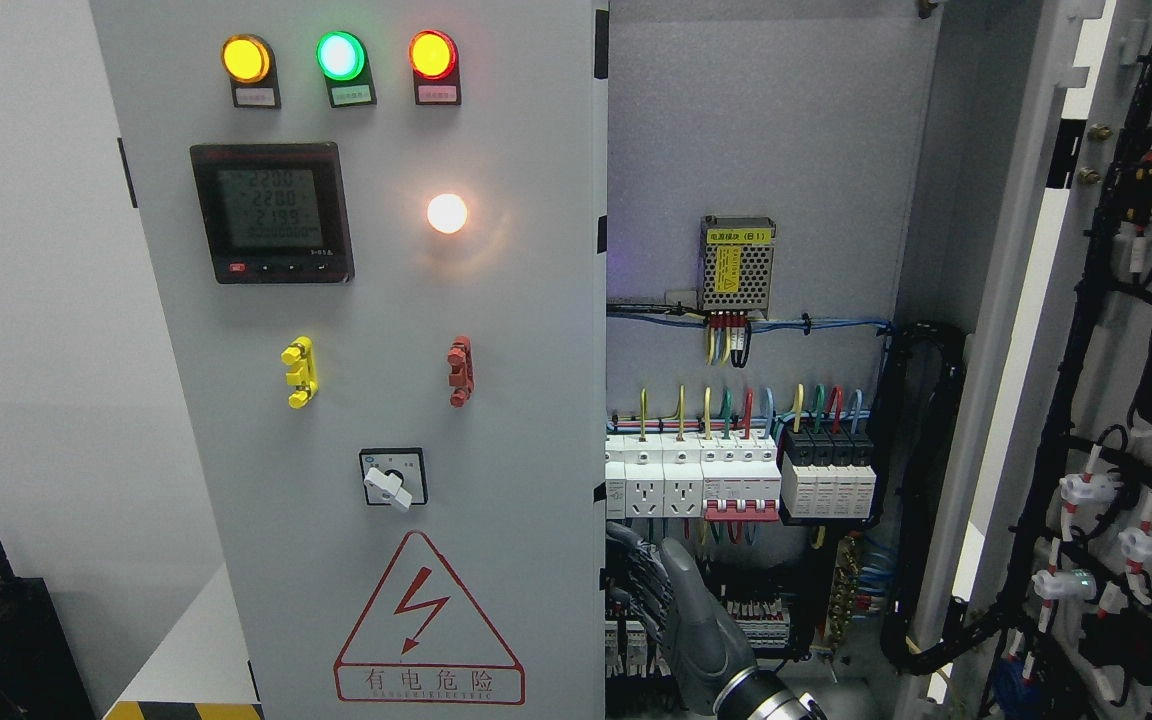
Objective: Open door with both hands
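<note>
Grey left door point(356, 400) fills the frame's centre-left, closed; the right door point(1116, 400) stands open at right. One hand point(671, 600), bottom centre, hooks its fingers point(636, 570) around the left door's edge. It could slip toward the live breakers point(736, 480).

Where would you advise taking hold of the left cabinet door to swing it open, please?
Probably the left door by its free right edge, reached from the open cabinet side. That edge stands exposed from top to bottom, and a robot hand already has its fingers there, low down. The face offers only small knobs.
</note>
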Controlling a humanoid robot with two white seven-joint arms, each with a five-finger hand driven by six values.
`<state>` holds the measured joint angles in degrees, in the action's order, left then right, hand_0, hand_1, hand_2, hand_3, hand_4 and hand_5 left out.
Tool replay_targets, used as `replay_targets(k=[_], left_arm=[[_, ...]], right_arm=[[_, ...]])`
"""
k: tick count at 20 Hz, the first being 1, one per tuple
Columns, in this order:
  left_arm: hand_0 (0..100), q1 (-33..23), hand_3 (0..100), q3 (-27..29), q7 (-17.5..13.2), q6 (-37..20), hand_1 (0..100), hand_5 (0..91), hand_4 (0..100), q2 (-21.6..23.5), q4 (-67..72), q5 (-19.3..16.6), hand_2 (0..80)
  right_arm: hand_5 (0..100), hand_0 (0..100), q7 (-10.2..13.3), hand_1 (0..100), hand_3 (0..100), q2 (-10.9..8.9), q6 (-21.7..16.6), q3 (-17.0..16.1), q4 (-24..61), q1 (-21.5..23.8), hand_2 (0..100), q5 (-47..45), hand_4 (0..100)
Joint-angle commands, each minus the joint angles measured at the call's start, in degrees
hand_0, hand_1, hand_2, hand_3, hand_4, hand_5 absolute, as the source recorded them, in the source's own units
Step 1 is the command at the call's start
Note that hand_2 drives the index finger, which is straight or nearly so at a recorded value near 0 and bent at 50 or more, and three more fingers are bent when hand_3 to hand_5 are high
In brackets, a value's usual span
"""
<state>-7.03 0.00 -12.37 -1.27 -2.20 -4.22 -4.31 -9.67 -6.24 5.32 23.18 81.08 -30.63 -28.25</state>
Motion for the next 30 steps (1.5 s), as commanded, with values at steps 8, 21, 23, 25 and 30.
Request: replay_targets(k=[8,21,23,25,30], left_arm=[[0,0.0,0,0.4,0.0,0.0,0,0.0,3,0.0,0.0,0.0,0.0],[0,0.0,0,0.4,0.0,0.0,0,0.0,3,0.0,0.0,0.0,0.0],[0,0.0,0,0.4,0.0,0.0,0,0.0,3,0.0,0.0,0.0,0.0],[0,0.0,0,0.4,0.0,0.0,0,0.0,3,0.0,0.0,0.0,0.0],[0,0.0,0,0.4,0.0,0.0,0,0.0,3,0.0,0.0,0.0,0.0]], right_arm=[[0,0,-3.2,0,0,-1.14,0.1,0.0,-0.4,-0.2,0,-0.9,0],[0,0,-5.8,0,0,-1.23,1.1,-0.1,-0.5,-1.4,0,-1.0,0],[0,0,-5.8,0,0,-1.23,2.0,-0.1,-0.5,-1.6,0,-1.0,0],[0,0,-6.0,0,0,-1.23,2.7,-0.1,-0.4,-1.8,0,-1.0,0],[0,0,-6.7,0,0,-1.23,2.8,-0.1,-0.4,-2.2,0,-1.0,0]])
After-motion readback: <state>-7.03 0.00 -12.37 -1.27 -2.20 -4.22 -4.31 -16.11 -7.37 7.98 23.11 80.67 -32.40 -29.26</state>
